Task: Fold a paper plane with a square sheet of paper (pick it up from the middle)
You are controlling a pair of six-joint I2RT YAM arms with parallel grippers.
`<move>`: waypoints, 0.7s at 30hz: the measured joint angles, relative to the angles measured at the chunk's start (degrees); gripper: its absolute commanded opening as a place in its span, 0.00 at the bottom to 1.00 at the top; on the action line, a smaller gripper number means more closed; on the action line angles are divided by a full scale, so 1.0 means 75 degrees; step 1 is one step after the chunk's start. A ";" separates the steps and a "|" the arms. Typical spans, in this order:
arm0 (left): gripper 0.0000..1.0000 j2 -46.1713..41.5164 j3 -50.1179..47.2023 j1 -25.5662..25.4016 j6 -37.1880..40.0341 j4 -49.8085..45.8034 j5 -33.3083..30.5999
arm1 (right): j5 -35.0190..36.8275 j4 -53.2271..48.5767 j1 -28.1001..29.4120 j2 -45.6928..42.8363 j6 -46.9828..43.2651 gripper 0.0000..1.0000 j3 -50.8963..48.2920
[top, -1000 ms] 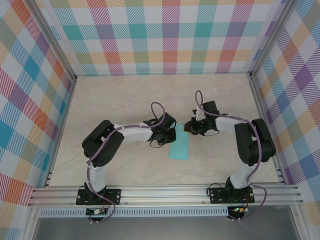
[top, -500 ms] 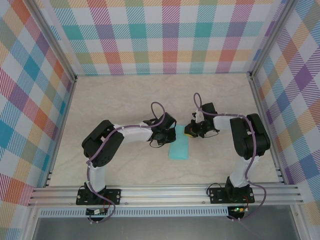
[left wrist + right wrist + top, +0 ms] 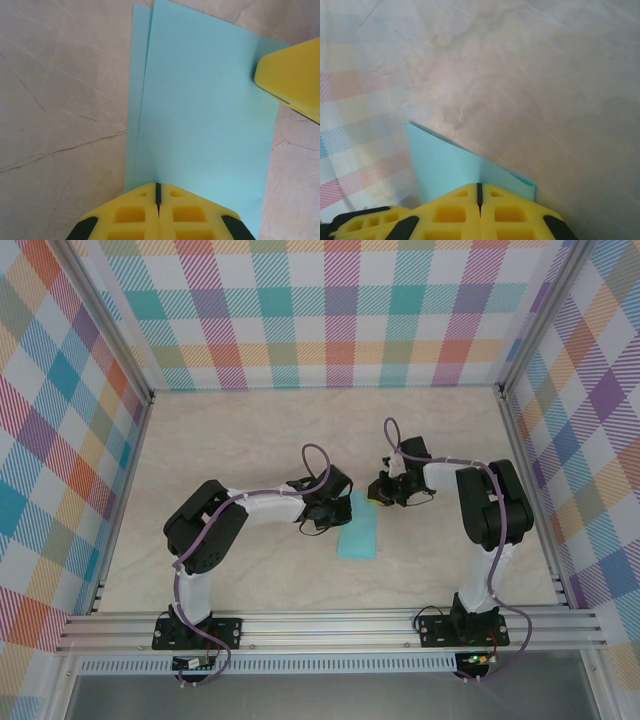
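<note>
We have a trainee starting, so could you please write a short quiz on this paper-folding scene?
1. True or false: the sheet of paper lies unfolded, a single layer.
2. Which is shut: A, the left gripper alone; B, the right gripper alone; C, both?
3. Fill in: the paper's colour is light ___.
Key: 1 false; 2 C; 3 turquoise.

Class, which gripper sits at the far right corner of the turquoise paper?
The right gripper: its yellow tip is at that corner of the folded sheet; the left gripper is at its left edge.
</note>
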 measured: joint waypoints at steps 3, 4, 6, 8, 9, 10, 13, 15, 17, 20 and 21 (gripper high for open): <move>0.00 0.0000 0.0009 0.0000 0.0000 -0.0009 -0.0006 | -0.0023 -0.0114 -0.0020 0.0035 -0.0003 0.05 0.0085; 0.00 0.0000 0.0009 0.0000 0.0000 -0.0009 -0.0009 | -0.0017 -0.0137 -0.0023 0.0035 0.0000 0.05 0.0102; 0.00 0.0000 0.0009 0.0000 0.0000 -0.0009 -0.0009 | -0.0017 -0.0169 -0.0032 0.0035 0.0000 0.05 0.0140; 0.00 0.0000 0.0009 0.0000 0.0000 -0.0009 -0.0009 | -0.0026 -0.0169 -0.0067 0.0035 0.0000 0.05 0.0187; 0.00 0.0000 0.0009 0.0000 0.0000 -0.0009 -0.0009 | -0.0035 -0.0175 -0.0093 0.0035 0.0000 0.05 0.0219; 0.00 0.0000 0.0009 0.0000 0.0000 -0.0009 -0.0012 | -0.0052 -0.0172 -0.0125 0.0035 0.0000 0.05 0.0256; 0.00 0.0000 0.0009 -0.0003 0.0000 -0.0006 -0.0020 | -0.0085 -0.0166 -0.0189 0.0035 0.0000 0.05 0.0391; 0.00 0.0000 0.0009 -0.0003 0.0000 -0.0009 -0.0020 | -0.0093 -0.0143 -0.0195 0.0035 0.0000 0.05 0.0420; 0.00 0.0000 0.0009 -0.0003 0.0000 -0.0009 -0.0020 | -0.0143 -0.0111 -0.0221 0.0085 0.0003 0.05 0.0420; 0.00 0.0000 0.0009 -0.0006 0.0000 -0.0006 -0.0020 | -0.0189 -0.0017 -0.0227 0.0274 0.0006 0.05 0.0388; 0.00 0.0000 0.0009 -0.0006 0.0000 -0.0017 -0.0023 | -0.0251 0.0050 -0.0227 0.0323 0.0006 0.05 0.0350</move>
